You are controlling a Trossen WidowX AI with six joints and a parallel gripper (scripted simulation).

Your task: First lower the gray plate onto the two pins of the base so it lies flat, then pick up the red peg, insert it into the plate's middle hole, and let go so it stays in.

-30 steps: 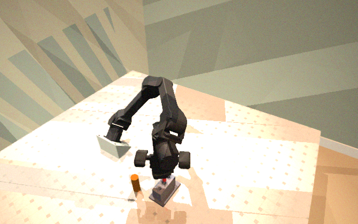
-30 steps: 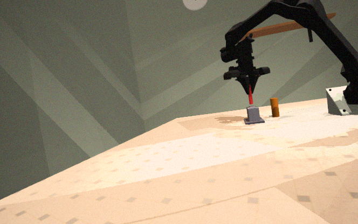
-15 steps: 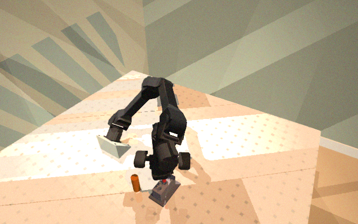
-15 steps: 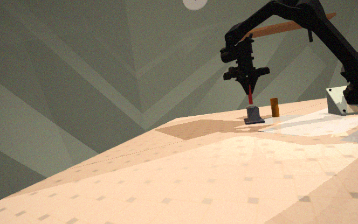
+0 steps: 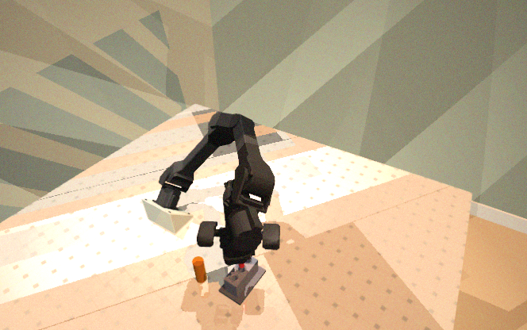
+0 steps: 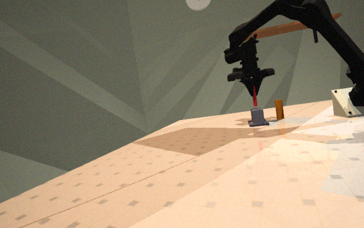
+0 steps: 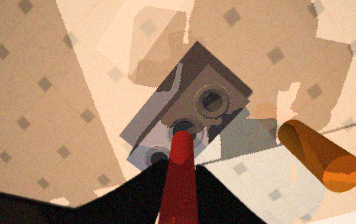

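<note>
Gripping the red peg (image 6: 255, 99) between closed fingers, our end effector (image 6: 252, 91) hung point-down in the upper right of the exterior frame, directly over the gray plate (image 6: 257, 114). We saw the peg standing nearly upright, its lower tip just above the plate's top and apparently not yet inside it.

From the wrist camera, we looked down the length of the peg (image 7: 179, 182), which rose from the bottom centre of the frame between our dark fingers. Its tip covered the near edge of the plate's middle hole (image 7: 183, 126). The plate (image 7: 220, 82) lay flat on the darker base (image 7: 197, 54), running diagonally from lower left to upper right, with a pin showing in each outer hole.

An orange cylinder (image 7: 315, 154) stood on the worktop (image 6: 192, 175) near the base, at the right edge of the wrist frame. In the top view we found it (image 5: 199, 269) just left of the base (image 5: 241, 286), near the bottom centre, while the arm's pale mount (image 5: 167, 216) sat further up and to the left.
</note>
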